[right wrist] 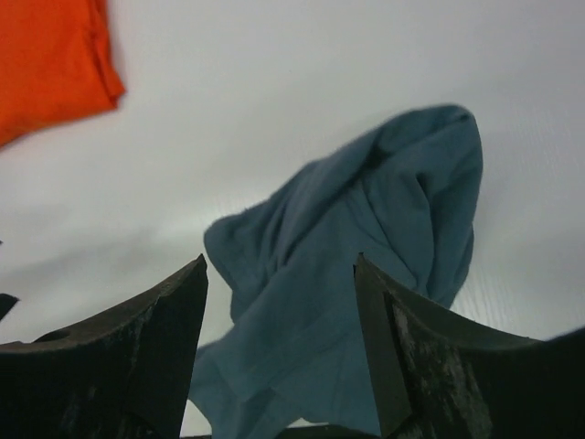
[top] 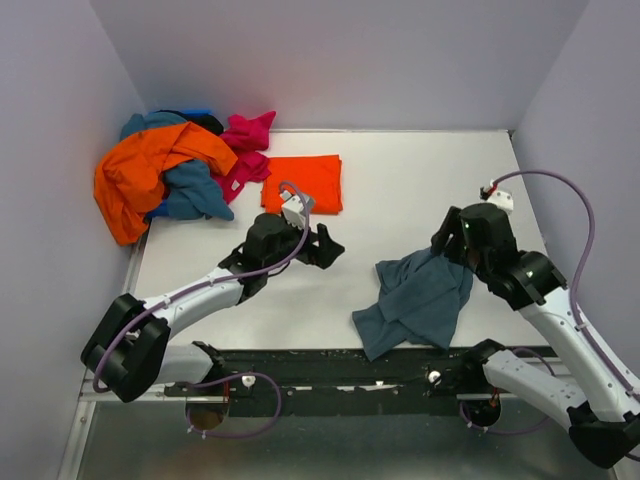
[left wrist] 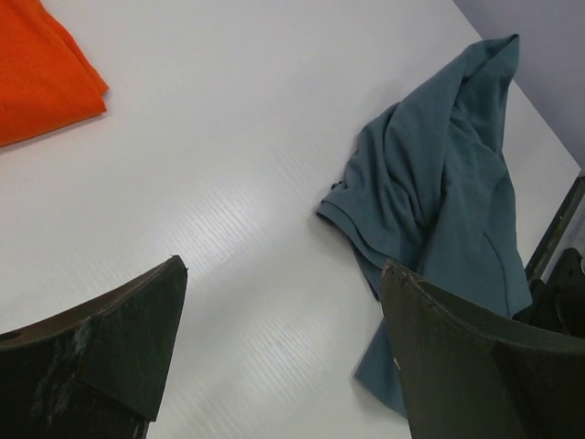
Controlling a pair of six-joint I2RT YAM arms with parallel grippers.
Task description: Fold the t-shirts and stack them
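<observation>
The slate blue-grey t-shirt [top: 420,300] lies crumpled on the bench [top: 420,170]. It is well apart from the folded orange-red t-shirt [top: 305,183], to that shirt's right and nearer the arm bases.

The right pincer [right wrist: 281,263] hangs over the crumpled shirt's far corner with its fingers spread. The cloth appears to lie free beneath them, though the right wrist view is blurred there.

The left pincer [left wrist: 283,270] hovers just on the near side of the folded orange-red t-shirt, spread wide, with nothing between its fingers.

Only the top view shows the loose heap of t-shirts [top: 170,175] in orange, teal, blue and magenta, just beside the folded orange-red t-shirt's left edge. Only the left wrist view shows a stitched hem on the slate cloth.
</observation>
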